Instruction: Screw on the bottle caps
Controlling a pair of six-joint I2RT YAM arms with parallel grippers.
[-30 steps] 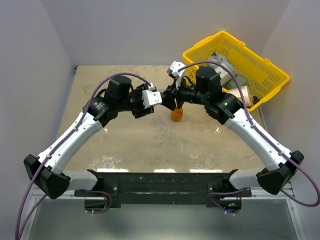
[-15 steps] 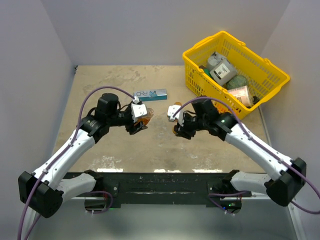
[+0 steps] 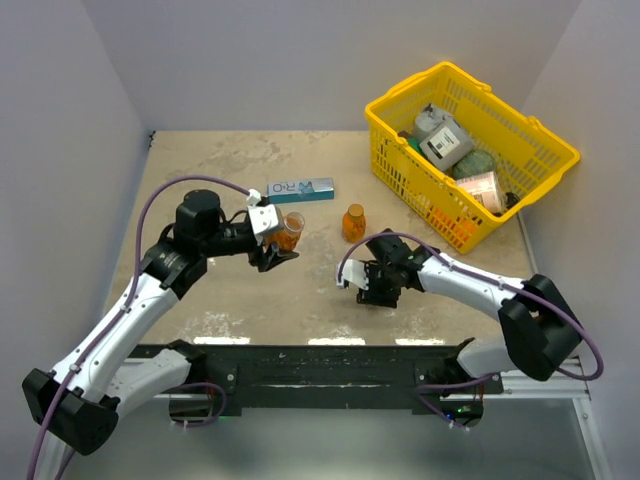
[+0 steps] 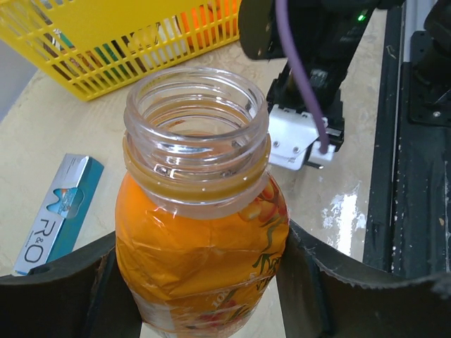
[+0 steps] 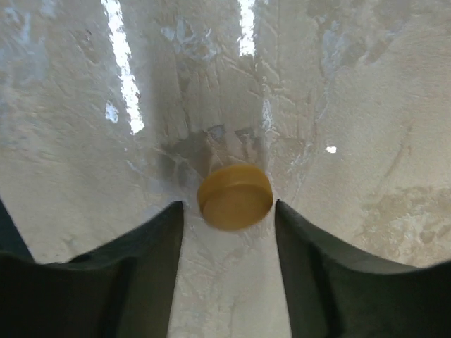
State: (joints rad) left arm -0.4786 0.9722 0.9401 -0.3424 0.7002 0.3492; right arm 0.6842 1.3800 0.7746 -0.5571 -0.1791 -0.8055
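Left claw (image 4: 201, 243) grips the uncapped orange bottle (image 4: 199, 204); right claw (image 5: 229, 206), open, straddles a bottle cap (image 5: 235, 196) on the surface (image 5: 338, 105), next: leave it and move away

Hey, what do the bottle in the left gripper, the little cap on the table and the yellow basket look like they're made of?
The bottle: clear glossy plastic, probably; see-through threaded neck, crinkled orange label wrap.
The cap: matte brownish-orange plastic, likely; smooth, no shine.
The basket: yellow moulded plastic; open lattice walls.

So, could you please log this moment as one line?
left gripper: holds uncapped bottle | right gripper: open over cap on table | second bottle: standing
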